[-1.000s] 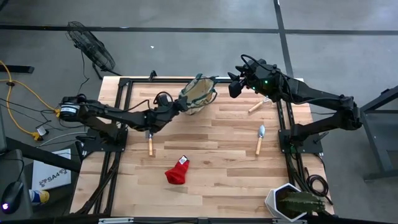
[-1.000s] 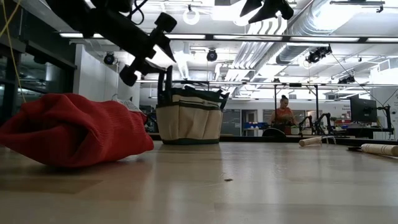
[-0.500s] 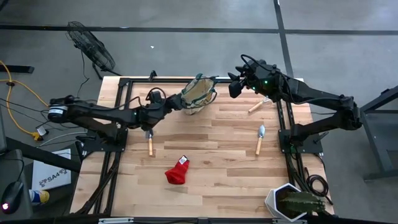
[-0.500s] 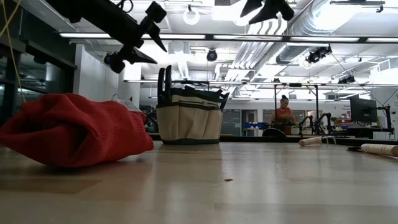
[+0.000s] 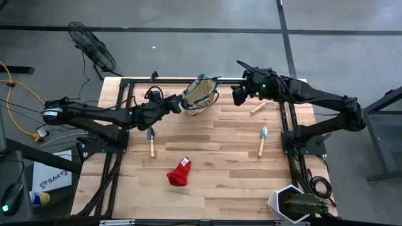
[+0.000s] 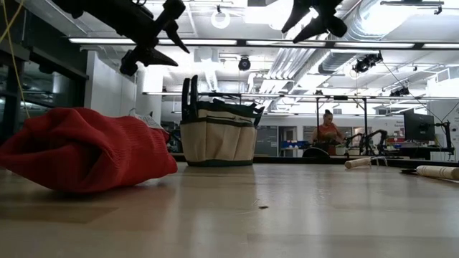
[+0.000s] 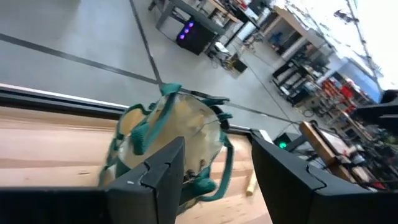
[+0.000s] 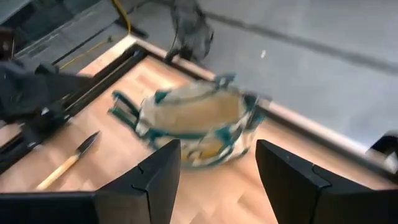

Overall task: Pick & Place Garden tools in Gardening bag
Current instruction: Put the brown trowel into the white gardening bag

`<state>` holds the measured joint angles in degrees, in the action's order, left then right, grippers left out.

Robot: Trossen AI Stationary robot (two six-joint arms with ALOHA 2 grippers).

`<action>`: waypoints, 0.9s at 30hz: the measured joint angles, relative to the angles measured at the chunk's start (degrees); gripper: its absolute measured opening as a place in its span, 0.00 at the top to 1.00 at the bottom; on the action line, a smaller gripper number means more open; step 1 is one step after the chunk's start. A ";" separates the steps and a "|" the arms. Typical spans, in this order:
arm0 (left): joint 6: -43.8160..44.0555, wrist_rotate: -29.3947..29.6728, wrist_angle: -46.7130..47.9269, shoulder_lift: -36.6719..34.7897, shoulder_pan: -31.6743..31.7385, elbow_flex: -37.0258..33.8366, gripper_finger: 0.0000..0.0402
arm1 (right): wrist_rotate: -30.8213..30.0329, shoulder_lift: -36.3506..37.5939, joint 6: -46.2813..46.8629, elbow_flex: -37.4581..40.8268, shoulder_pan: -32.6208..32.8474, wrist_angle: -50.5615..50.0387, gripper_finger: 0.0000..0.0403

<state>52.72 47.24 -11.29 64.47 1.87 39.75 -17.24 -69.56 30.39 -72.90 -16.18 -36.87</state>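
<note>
Hovering beside the gardening bag (image 5: 200, 95), left tool (image 5: 178, 105) and right tool (image 5: 238, 95), fingers apart, empty.

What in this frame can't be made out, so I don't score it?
- Gardening bag contents: high view too small, right wrist view blurred, low view shows only the outside.
- Trowel beside the left arm: hidden behind the red fabric piece in the low view.
- Potted plant: cut by the high view's bottom edge.

Gardening bag (image 8: 198, 127) smeared by blur in right wrist view; its contents can't be made out.
</note>
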 joint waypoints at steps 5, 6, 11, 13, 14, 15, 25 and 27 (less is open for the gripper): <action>-1.40 -1.64 1.20 -0.73 0.00 0.00 0.55 | 2.48 0.00 9.54 -0.02 1.08 -6.80 0.50; -2.20 -2.07 1.21 -0.73 0.00 0.00 0.55 | 2.63 0.00 11.72 0.00 1.45 -8.48 0.50; -4.82 -5.01 1.22 -0.71 0.00 0.00 0.55 | 2.70 -0.18 21.83 0.00 4.36 -17.45 0.50; -5.74 -6.27 1.22 -0.70 0.00 0.00 0.55 | 2.70 -0.43 25.14 0.00 5.91 -20.19 0.50; -6.34 -6.67 1.20 -0.70 0.00 0.00 0.55 | 2.63 -0.62 26.77 0.00 6.70 -21.12 0.50; -6.85 -7.12 1.24 -0.70 0.00 0.00 0.55 | 2.58 -0.73 28.39 0.00 7.53 -22.05 0.50; -12.23 -13.02 1.13 -0.68 0.00 0.00 0.55 | 0.78 -7.04 45.07 0.00 16.18 -32.12 0.50; -13.27 -14.92 1.41 -1.17 0.00 0.00 0.55 | 0.88 -9.01 49.02 0.00 17.85 -35.25 0.50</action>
<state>39.46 32.32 -9.88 63.30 1.87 39.75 -16.37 -78.57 79.41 -72.90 1.68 -72.13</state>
